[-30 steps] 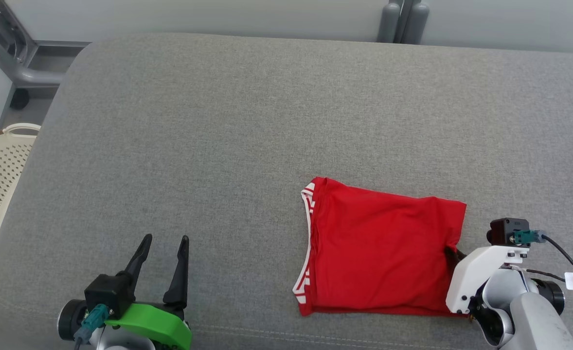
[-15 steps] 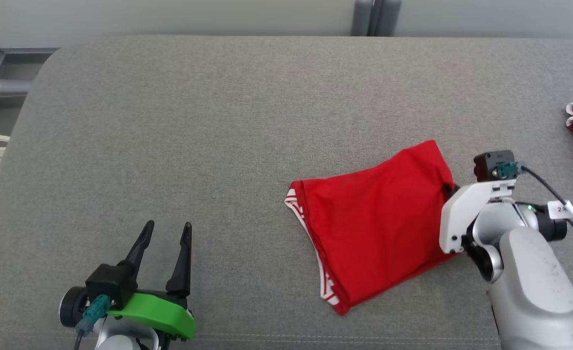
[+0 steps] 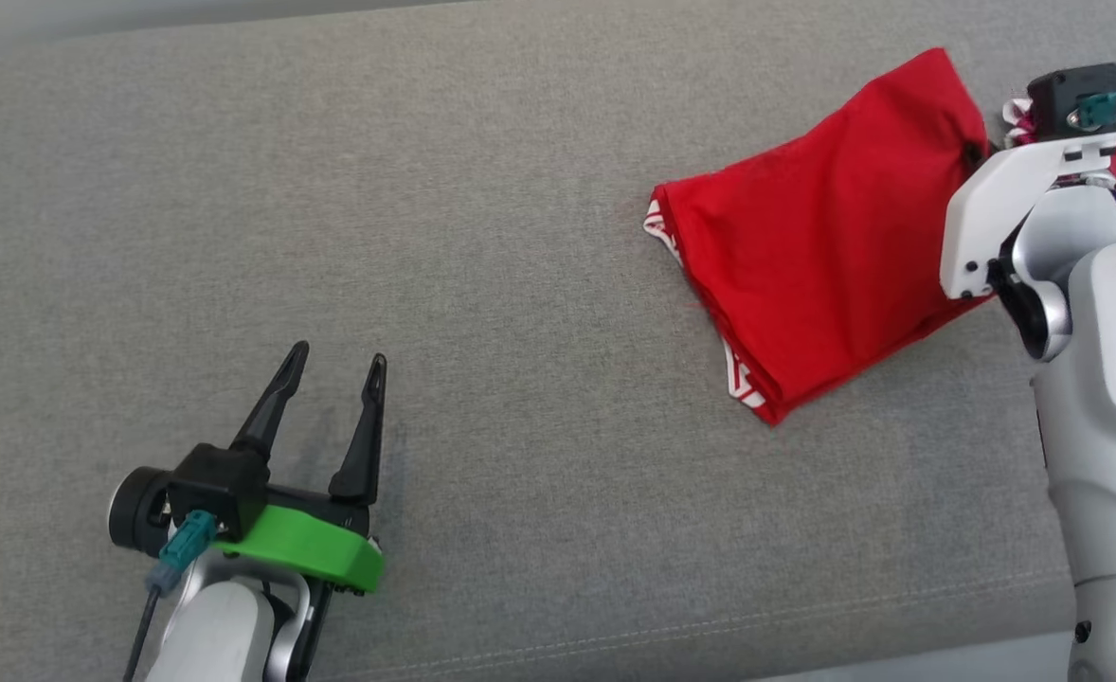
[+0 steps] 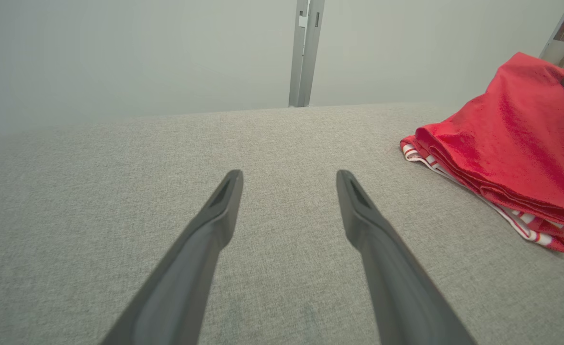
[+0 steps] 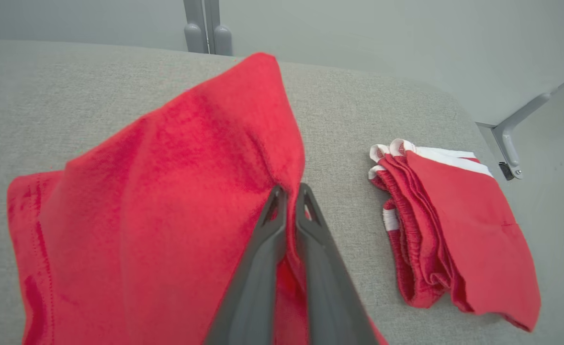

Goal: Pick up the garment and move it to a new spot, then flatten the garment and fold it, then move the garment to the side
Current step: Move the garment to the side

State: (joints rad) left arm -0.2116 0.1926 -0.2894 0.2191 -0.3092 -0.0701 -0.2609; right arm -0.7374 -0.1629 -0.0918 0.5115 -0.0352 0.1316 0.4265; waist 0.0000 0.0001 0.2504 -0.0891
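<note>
A grey fabric-covered surface (image 3: 482, 218) is seen spread across the head view, backed by a pale wall. The folded red garment (image 3: 823, 237), edged in white stripes, is pictured at the far right of that surface. Its upper right corner is raised, while its striped lower fold is left lying on the grey fabric. A second red garment (image 5: 449, 225), folded and banded in white, is shown flat on the surface near the first, with a strip of grey between them. The right gripper (image 5: 290, 191) is seen clenched on the raised edge of the garment, red cloth being pinched between its two dark fingers. The left gripper (image 3: 335, 365) is pictured at the near left, well apart from the garment. Its fingers are spread wide and nothing is held between them. A grey post (image 4: 306, 52) is seen against the wall.
</note>
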